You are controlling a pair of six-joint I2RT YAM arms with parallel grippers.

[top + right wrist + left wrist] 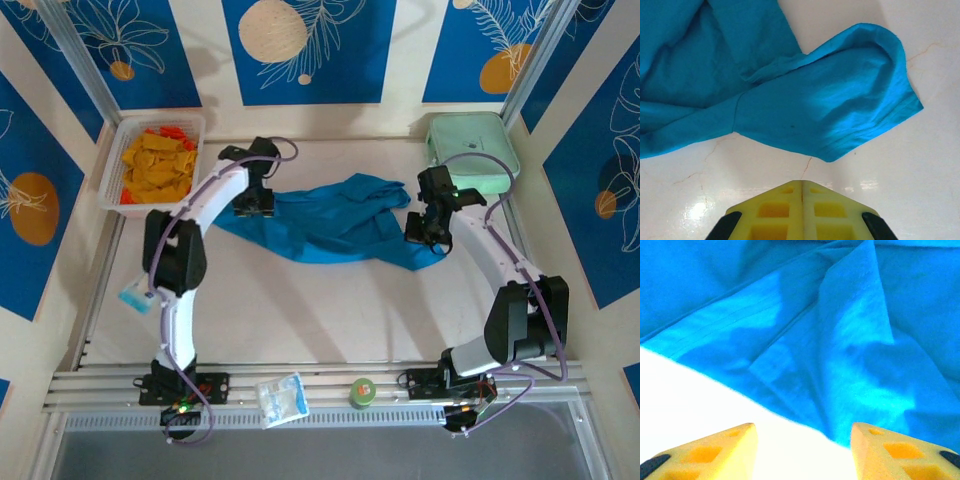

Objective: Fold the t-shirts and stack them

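A single teal-blue t-shirt (330,225) lies crumpled across the middle of the white table. My left gripper (252,203) hovers at the shirt's left end. In the left wrist view its yellow fingers (735,445) stand apart, so the left gripper (804,432) is open over bare table, with the cloth's edge (840,370) just ahead. My right gripper (420,230) sits at the shirt's right end. In the right wrist view the right gripper (801,184) is shut on nothing, a short way from a sleeve (840,115) lying flat on the table.
A white bin (112,170) of orange pieces stands at the back left. A mint-green case (475,150) sits at the back right. Near the front rail lie a clear packet (281,399) and a green roll (362,392). Another small packet (135,297) lies by the left arm.
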